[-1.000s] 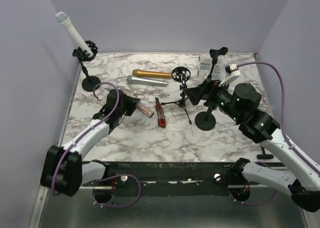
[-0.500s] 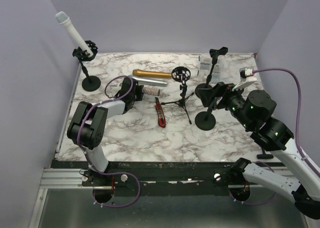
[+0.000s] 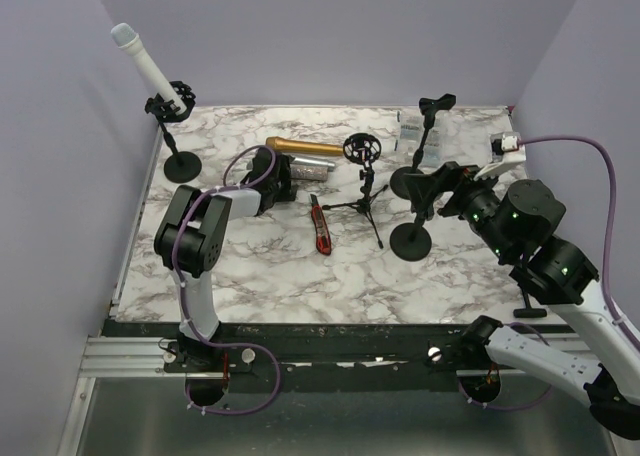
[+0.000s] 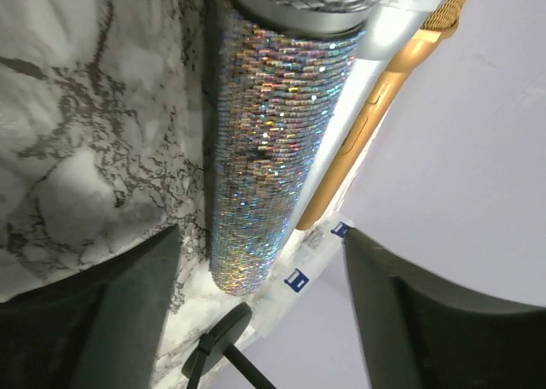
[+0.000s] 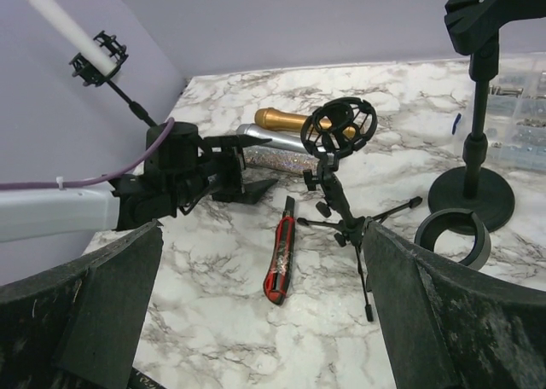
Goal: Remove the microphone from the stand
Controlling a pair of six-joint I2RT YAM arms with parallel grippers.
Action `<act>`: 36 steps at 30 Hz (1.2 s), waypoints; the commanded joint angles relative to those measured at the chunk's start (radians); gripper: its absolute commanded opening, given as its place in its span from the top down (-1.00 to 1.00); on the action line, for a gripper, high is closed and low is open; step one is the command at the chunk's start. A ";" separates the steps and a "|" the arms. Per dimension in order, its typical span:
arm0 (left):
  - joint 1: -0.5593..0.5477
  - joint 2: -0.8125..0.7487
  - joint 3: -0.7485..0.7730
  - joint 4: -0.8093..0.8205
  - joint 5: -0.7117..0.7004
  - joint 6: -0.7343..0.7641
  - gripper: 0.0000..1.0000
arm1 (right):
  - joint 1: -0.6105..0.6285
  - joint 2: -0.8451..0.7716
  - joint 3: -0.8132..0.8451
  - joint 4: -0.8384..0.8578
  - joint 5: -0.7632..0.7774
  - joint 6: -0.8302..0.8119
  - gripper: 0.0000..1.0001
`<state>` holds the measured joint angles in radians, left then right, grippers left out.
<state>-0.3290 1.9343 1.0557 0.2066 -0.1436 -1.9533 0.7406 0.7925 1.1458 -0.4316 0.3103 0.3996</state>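
Note:
A white microphone (image 3: 145, 66) sits tilted in the clip of a black stand (image 3: 182, 166) at the far left corner; the right wrist view shows it too (image 5: 51, 14). My left gripper (image 3: 283, 180) rests low on the table, well to the right of that stand. It is open, its fingers either side of the end of a glitter-covered microphone (image 4: 273, 133) lying flat, with gaps on both sides. That microphone lies against a silver one (image 4: 375, 31) and a gold one (image 4: 384, 90). My right gripper (image 3: 425, 191) hangs open and empty above the table's right half.
An empty tripod stand with a round shock mount (image 3: 362, 151) stands mid-table, a red utility knife (image 3: 321, 228) beside it. A tall clip stand on a round base (image 3: 410, 239), a second clip stand and a clear box (image 3: 410, 131) sit to the right.
My left gripper carried the glitter microphone toward the back, laid it beside the silver one and opened. The right arm drew back to the right, staying open.

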 commanded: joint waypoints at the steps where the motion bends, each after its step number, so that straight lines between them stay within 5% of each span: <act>1: 0.002 0.020 0.040 -0.049 0.052 -0.041 -0.79 | 0.005 -0.002 0.054 -0.055 0.047 -0.001 -1.00; 2: 0.002 0.019 0.035 -0.037 0.061 -0.039 -0.96 | 0.005 0.002 0.060 -0.062 0.050 0.001 -1.00; 12: 0.018 -0.136 -0.141 0.119 0.192 0.087 -0.97 | 0.005 0.081 0.124 -0.156 0.211 -0.003 -1.00; 23: 0.030 -0.577 -0.377 0.124 0.377 0.235 -0.97 | 0.003 0.193 0.102 -0.183 0.623 -0.120 -1.00; 29: 0.043 -0.820 -0.303 -0.053 0.372 0.435 -0.97 | -0.036 0.243 0.087 -0.189 0.588 -0.057 -1.00; 36: 0.047 -0.952 -0.134 -0.175 0.316 0.889 -0.97 | -0.223 0.221 0.100 -0.190 0.307 0.074 -1.00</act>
<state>-0.2878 1.0370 0.8436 0.1234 0.1978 -1.3994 0.6102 1.0386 1.2362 -0.6086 0.7719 0.3870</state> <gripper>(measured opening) 0.981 0.998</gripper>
